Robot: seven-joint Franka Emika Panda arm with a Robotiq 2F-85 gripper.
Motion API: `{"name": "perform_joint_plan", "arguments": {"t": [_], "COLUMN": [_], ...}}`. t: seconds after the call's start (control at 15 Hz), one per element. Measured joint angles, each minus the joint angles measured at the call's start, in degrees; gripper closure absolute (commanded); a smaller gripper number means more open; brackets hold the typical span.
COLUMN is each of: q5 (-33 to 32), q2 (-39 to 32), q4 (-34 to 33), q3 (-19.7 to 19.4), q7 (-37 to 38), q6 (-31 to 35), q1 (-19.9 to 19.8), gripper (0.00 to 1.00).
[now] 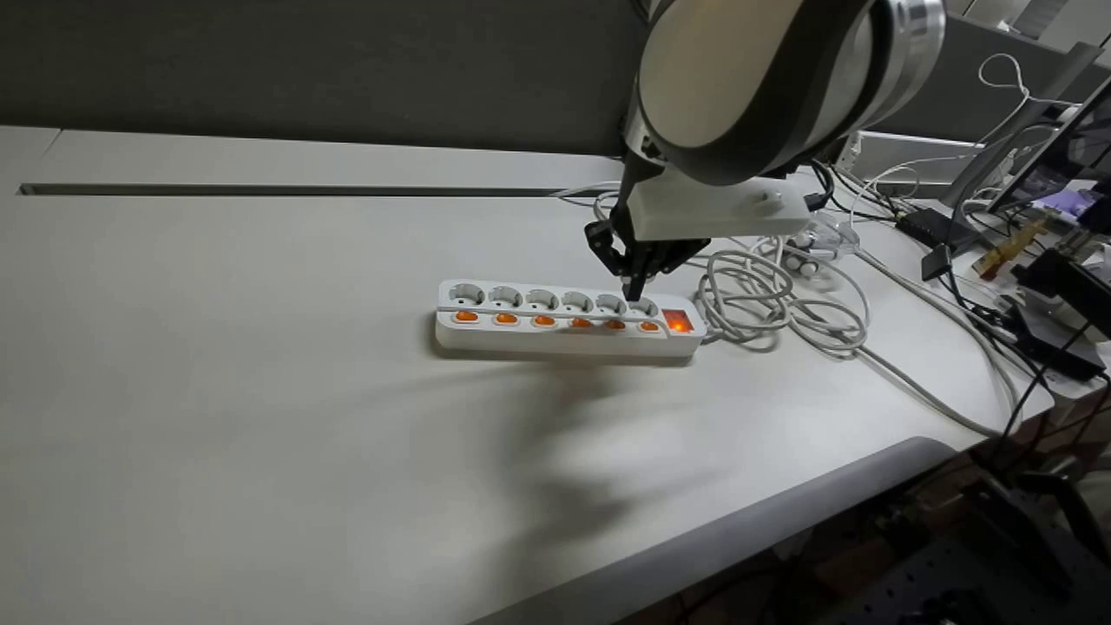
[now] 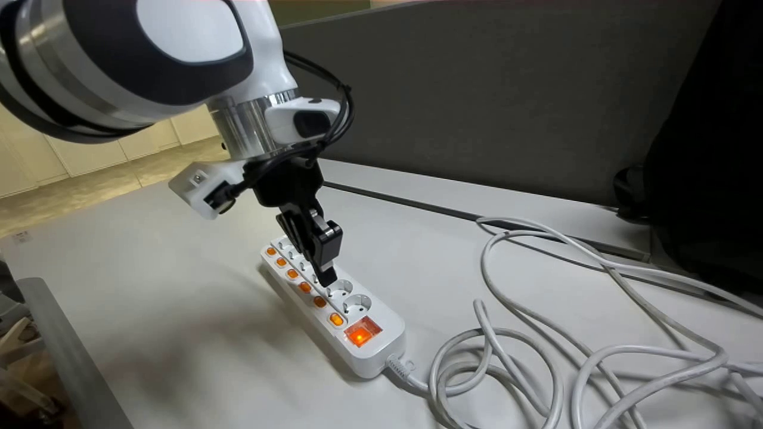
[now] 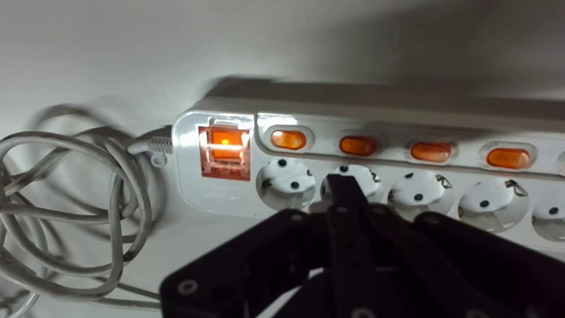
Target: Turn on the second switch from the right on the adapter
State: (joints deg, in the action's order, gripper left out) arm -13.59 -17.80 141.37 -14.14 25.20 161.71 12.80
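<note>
The adapter is a white power strip (image 1: 564, 341), also in an exterior view (image 2: 374, 357) and the wrist view (image 3: 216, 196). Its large red main switch (image 1: 677, 321) glows at the cable end. Beside it is a small orange switch (image 1: 649, 327), brighter than the others; it also shows in the wrist view (image 3: 288, 139). The following small switch (image 1: 614, 325) is dark orange, also in the wrist view (image 3: 358, 145). My gripper (image 1: 635, 291) is shut and empty, pointing down over the sockets. In the wrist view its tips (image 3: 346, 181) overlap the second socket from the main switch.
A coiled white cable (image 1: 755, 286) lies at the strip's main-switch end, also in an exterior view (image 2: 501, 357). A dark partition (image 1: 347, 78) stands behind the white table (image 1: 217, 391). Cluttered electronics and cables (image 1: 946, 230) are at the table's far end.
</note>
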Motion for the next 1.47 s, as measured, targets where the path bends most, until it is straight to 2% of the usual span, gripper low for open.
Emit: {"name": "perform_joint_plan", "arguments": {"t": [0.73,1.2,1.47], "q5": [0.1,0.3,3.8], "q2": [-2.4,-4.5,-4.7], "q4": [-0.3,-0.3,-0.3], "q3": [1.0,1.1,2.2], "q7": [-0.2,-1.9,-5.2], "q6": [1.0,6.5,6.7], "q1": [0.0,0.3,-0.2], "gripper": [1.00,1.00,1.00]}}
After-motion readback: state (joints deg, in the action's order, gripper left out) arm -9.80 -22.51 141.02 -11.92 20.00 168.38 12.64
